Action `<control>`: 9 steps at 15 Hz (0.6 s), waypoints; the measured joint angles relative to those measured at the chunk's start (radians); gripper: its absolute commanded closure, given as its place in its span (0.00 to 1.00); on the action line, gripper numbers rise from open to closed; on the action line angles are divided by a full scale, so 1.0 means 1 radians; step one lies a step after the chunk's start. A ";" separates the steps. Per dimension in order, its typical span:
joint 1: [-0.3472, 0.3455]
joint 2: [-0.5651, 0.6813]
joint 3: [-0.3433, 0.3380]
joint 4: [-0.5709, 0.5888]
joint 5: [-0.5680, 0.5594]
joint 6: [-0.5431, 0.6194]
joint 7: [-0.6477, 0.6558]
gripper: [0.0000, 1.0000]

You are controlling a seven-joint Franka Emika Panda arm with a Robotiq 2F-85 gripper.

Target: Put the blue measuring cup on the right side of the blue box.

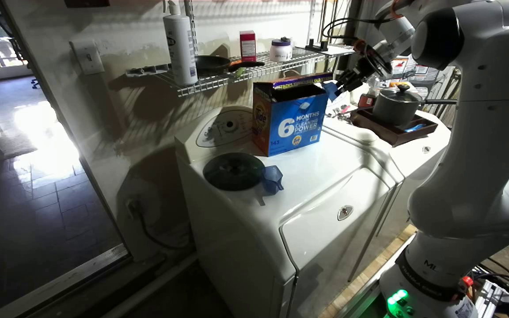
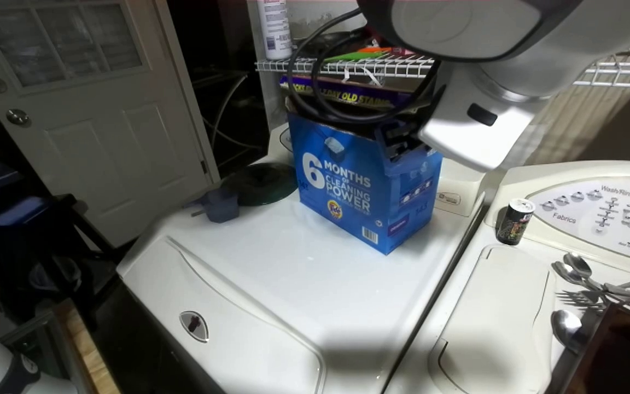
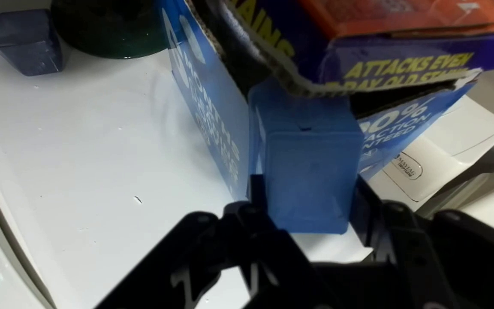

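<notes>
The white Maytag machine (image 1: 325,161) bears the things of the task, with the washer (image 2: 498,306) to its right. What reads as the goal is the part of the Maytag machine's top just right of the carton. The Panda arm (image 1: 475,132) reaches in from the right, so most of the carry looks done.

The blue Tide carton (image 1: 298,127) stands upright toward the far side and needs no handling. Left of it lies a dark round disc (image 1: 232,172), which seems to play no part.

The gripper (image 3: 309,195) hangs at the carton's upper right corner, its jaws set against two opposite sides of the blue measuring cup (image 3: 313,171), pinching it. The cup is up in the air, roughly level with the carton's rim; whether it touches that corner I cannot tell. Grasp and lift therefore seem finished, and the cup is on the proper side. Left to do: ease it clear of the corner, lower it to the machine's top, let go and back away.

A second blue measuring cup (image 1: 273,180) sits at the disc's near edge, left of the carton. The task sentence does not tell the two apart; I take the held one as meant.
</notes>
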 measured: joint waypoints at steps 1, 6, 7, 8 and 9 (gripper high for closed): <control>0.000 0.001 0.000 0.000 0.000 0.000 0.000 0.76; 0.000 0.012 0.008 0.000 0.001 0.000 0.000 0.76; 0.000 0.014 0.010 0.000 0.001 0.000 0.000 0.76; 0.000 0.017 0.012 0.000 0.001 0.001 0.000 0.76; 0.000 0.019 0.013 0.000 0.001 0.001 0.000 0.76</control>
